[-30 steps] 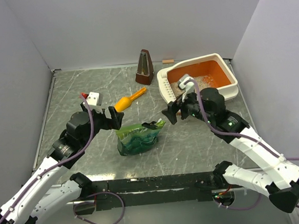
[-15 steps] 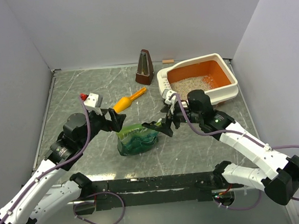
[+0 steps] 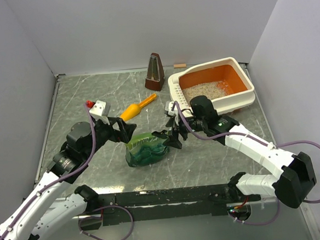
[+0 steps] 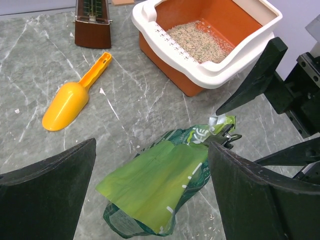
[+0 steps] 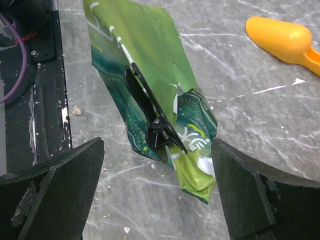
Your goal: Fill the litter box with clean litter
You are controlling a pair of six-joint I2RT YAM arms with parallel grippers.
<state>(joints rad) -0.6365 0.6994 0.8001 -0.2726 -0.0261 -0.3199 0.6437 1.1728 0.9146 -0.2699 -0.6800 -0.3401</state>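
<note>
The litter box (image 3: 245, 99) stands at the back right, cream outside and orange inside, with pale clean litter (image 3: 202, 89) on its floor; the left wrist view shows the litter box (image 4: 240, 60) and the litter (image 4: 200, 40) too. A crinkly green bag (image 3: 146, 149) lies mid-table, its right end pinched by a black clip (image 5: 150, 115). My right gripper (image 3: 174, 131) is open, its jaws on either side of the bag's clipped end (image 5: 195, 165) without touching it. My left gripper (image 3: 126, 130) is open above the bag's left part (image 4: 160, 185), holding nothing.
An orange scoop (image 3: 137, 108) lies left of the litter box. A brown metronome (image 3: 155, 72) stands at the back, with a small wooden block (image 3: 179, 66) by the wall. Scattered granules dot the table by the bag. Grey walls close in three sides.
My right arm has swung left from in front of the litter box and come down at the bag's clipped end. The left gripper has barely moved.
</note>
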